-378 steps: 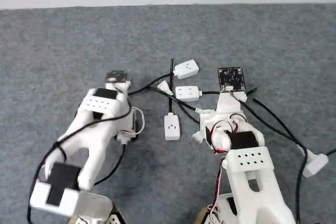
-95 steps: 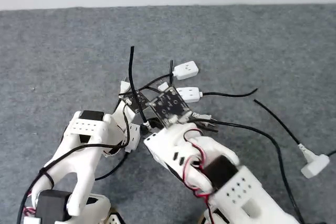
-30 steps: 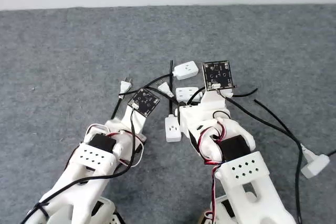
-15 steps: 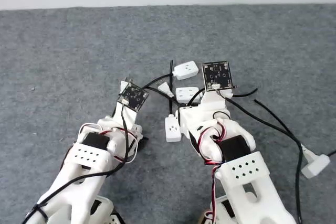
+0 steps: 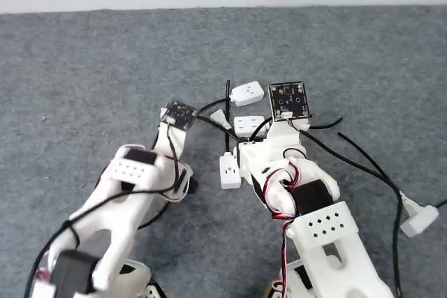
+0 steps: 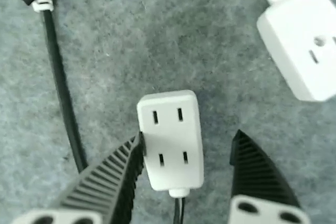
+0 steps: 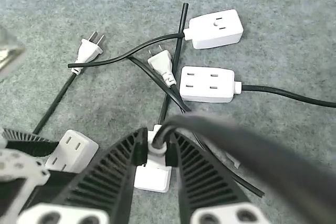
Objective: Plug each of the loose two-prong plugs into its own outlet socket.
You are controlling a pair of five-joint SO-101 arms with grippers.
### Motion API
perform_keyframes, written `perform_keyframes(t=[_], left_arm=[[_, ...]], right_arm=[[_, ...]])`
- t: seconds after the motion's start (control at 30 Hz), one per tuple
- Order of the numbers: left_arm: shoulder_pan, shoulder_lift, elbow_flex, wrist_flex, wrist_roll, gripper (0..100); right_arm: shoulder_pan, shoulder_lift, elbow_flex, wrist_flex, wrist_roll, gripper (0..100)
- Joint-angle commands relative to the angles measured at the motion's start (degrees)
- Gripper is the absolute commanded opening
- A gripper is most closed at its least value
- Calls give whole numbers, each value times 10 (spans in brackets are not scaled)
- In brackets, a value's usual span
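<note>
My left gripper (image 6: pixel 188 139) is open, its fingers straddling a white four-slot socket (image 6: pixel 170 140) that lies flat on the carpet, cord toward the camera. My right gripper (image 7: pixel 157 136) is shut on a small white plug (image 7: pixel 157 143) with a thick black cable. A white block (image 7: pixel 152 176) sits right under it, and I cannot tell if the prongs are in it. Two loose two-prong plugs (image 7: pixel 86 51) (image 7: pixel 161 62) lie farther off. White sockets lie at the middle (image 5: pixel 248 92) (image 5: pixel 249 125) (image 5: pixel 229 170), beside the right gripper (image 5: pixel 244 150).
Grey carpet (image 5: pixel 84 68) covers the table. Black cables cross between the two arms and loop off to the right, ending in a white plug (image 5: pixel 419 220) near the right edge. Another white outlet (image 6: pixel 302 61) lies just beyond the left gripper. The far and left carpet is open.
The left arm's wrist has shifted slightly to the right over the last second, and its upper body has risen. The right arm has risen and shifted a little, its gripper shut throughout.
</note>
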Motion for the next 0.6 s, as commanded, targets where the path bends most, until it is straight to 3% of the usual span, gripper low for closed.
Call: perform_keyframes(t=[0.0, 0.1, 0.3, 0.57], left_arm=[[-5, 37, -45, 25, 5, 257], [-5, 62, -62, 51, 6, 217], [-4, 87, -90, 63, 64, 8], [20, 86, -131, 127, 204, 12]], right_arm=[[7, 2, -27, 4, 8, 8], [7, 2, -27, 4, 8, 8], [7, 2, -27, 4, 9, 8], [7, 2, -27, 7, 9, 8]])
